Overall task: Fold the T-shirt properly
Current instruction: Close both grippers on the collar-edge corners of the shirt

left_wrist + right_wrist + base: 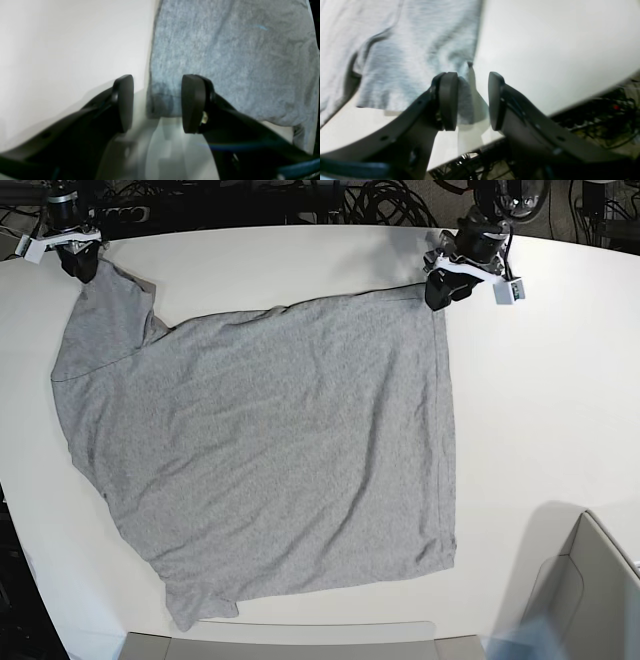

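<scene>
The T-shirt [270, 450] lies spread flat on the white table [560, 380], plain grey side up. The left gripper [157, 103] stands at its far hem corner, the right gripper [473, 100] at its far sleeve tip; both have jaws parted, cloth between but not pinched, evidently placed to take those corners. No lettering shows. Both wrist views are blurred, and contact cannot be confirmed.
</scene>
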